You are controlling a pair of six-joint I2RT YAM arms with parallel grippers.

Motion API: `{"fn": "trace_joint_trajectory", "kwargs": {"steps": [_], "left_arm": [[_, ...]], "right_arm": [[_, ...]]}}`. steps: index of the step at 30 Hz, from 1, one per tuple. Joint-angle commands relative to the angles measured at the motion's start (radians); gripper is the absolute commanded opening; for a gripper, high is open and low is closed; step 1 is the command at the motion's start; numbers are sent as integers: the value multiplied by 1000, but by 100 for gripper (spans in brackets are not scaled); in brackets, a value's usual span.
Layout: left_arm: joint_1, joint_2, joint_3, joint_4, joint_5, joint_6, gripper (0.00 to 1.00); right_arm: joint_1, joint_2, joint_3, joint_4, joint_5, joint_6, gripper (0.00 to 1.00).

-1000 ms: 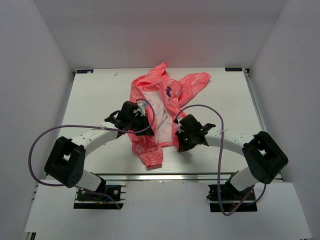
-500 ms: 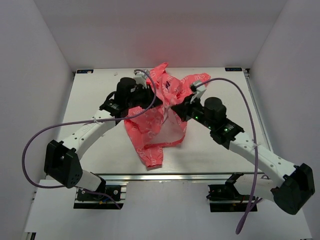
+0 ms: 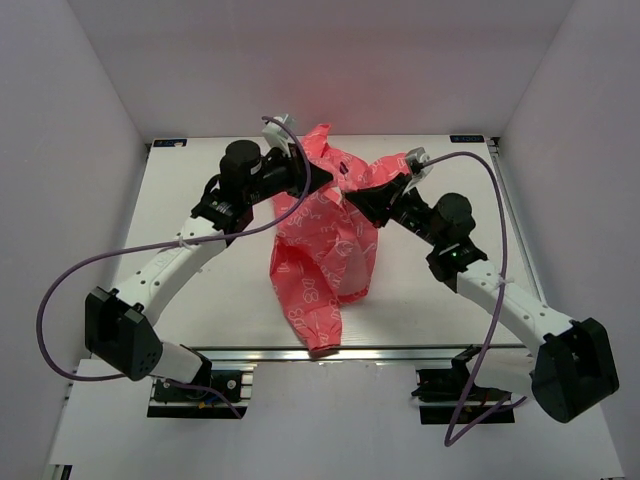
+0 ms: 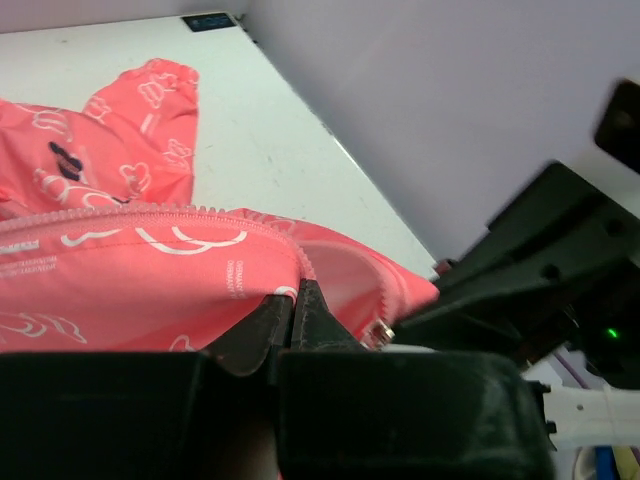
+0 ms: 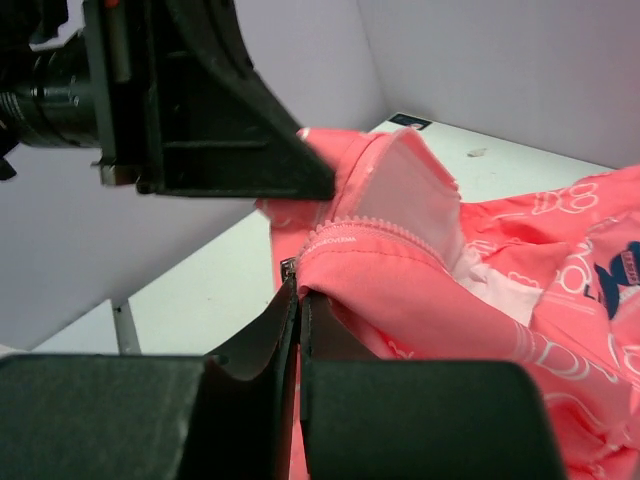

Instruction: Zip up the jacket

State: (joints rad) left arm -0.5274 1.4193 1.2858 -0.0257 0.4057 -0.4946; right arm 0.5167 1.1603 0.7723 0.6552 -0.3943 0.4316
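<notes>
Here, jacket hangs from both claws.

A white counter is enclosed on three sides by plain, pale grey-white walls: a back wall, a left wall and a right wall. The counter's near edge is finished with a ribbed metal rail, and a lower white surface is seen in front of it. Small dark labels are fixed at the far corners. The space is lit evenly and softly, with only faint shadows cast. A reddish glow is seen low on the back wall.
</notes>
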Motion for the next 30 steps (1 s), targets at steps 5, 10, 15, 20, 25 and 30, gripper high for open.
{"fn": "trace_joint_trajectory", "kwargs": {"steps": [5, 10, 15, 20, 25, 30], "left_arm": [[-6, -134, -140, 190, 111, 18, 0], [-6, -143, -216, 273, 120, -70, 0], [-6, -143, -286, 389, 131, -157, 0], [-6, -128, -301, 437, 145, -182, 0], [-6, -123, -325, 480, 156, -205, 0], [-6, -111, -330, 484, 176, -219, 0]], "right_arm": [[-63, 7, 7, 166, -129, 179, 0], [-96, 16, -37, 176, -196, 266, 0], [-98, 47, -67, 236, -268, 335, 0], [-96, 56, -73, 265, -302, 364, 0], [-96, 95, -74, 270, -304, 377, 0], [-96, 119, -79, 293, -299, 391, 0]]}}
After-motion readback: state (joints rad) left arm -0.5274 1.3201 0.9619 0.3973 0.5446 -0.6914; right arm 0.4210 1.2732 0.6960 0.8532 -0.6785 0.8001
